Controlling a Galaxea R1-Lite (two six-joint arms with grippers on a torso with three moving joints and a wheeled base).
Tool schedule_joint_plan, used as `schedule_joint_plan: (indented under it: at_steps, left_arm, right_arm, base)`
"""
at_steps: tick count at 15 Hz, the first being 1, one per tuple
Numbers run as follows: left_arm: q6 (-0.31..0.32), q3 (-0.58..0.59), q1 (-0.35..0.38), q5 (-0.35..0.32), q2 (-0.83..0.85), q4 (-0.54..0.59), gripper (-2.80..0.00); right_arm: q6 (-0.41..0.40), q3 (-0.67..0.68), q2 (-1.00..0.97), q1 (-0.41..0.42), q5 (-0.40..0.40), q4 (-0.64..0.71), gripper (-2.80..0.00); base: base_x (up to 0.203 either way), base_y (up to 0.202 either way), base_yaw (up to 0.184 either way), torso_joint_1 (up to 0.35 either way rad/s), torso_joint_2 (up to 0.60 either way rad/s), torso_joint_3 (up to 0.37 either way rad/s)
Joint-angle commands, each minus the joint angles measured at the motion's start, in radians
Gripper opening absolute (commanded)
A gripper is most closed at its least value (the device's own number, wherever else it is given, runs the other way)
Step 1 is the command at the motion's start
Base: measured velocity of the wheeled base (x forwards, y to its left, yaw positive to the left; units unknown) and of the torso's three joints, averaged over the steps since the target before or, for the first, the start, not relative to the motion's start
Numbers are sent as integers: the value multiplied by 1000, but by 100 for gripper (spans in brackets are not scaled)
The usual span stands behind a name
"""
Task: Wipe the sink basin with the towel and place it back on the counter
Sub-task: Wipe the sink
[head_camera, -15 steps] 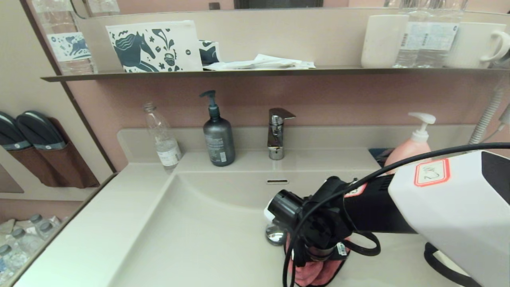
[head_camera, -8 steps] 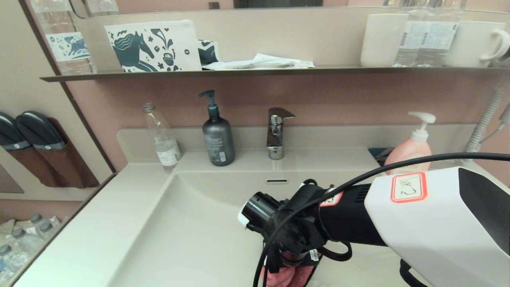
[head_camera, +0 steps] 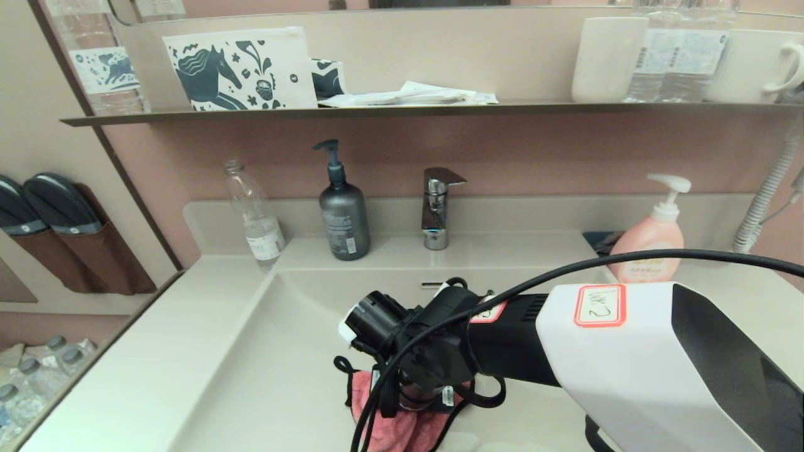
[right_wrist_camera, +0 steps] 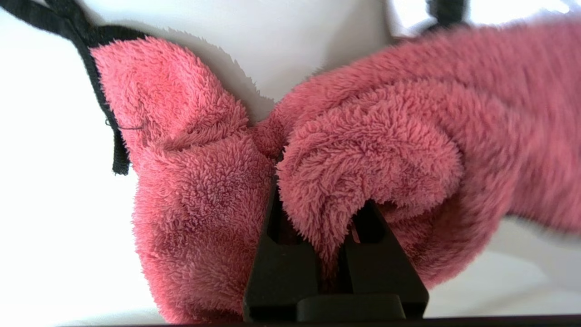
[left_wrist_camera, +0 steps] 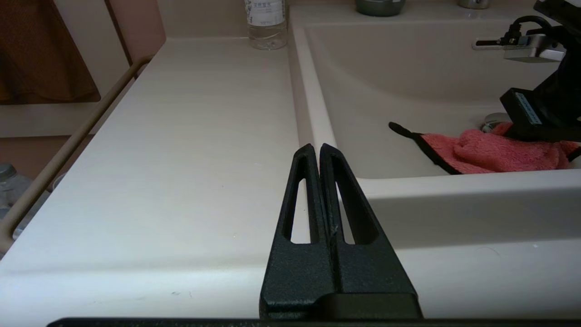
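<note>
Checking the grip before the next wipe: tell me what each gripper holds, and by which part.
Right gripper pinches a bunched fold in the middle of the towel, down in the basin. Left gripper is shut on nothing.

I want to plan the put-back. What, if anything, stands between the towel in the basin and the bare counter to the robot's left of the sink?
Nothing visible does. The right hand holds the towel down in the sink basin; only the basin's rim separates it from the counter. The left hand, shut, hovers over the counter's near edge.
</note>
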State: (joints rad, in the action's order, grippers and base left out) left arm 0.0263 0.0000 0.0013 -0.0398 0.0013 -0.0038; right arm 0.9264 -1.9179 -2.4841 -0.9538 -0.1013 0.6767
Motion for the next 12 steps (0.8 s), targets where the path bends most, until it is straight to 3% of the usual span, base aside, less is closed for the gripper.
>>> schedule_joint_plan:
  at_steps: [1, 4, 7, 12]
  left_arm:
    - [0, 0, 0, 0, 0, -1, -280]
    - [0, 0, 0, -1, 0, -1, -280]
    - [0, 0, 0, -1, 0, -1, -280]
    - [0, 0, 0, -1, 0, -1, -280]
  right_arm:
    - [3, -48, -28, 0, -13, -45, -280]
    - [-4, -50, -21, 5, -28, -148, -280]
    - [-25, -49, -16, 20, -131, -233, -280]
    - [-91, -49, -4, 79, -202, -263, -280]
  base:
    - [0, 0, 0, 0, 0, 0]
    - [0, 0, 0, 0, 0, 0]
    - [0, 0, 0, 0, 0, 0]
    - [0, 0, 0, 0, 0, 0]
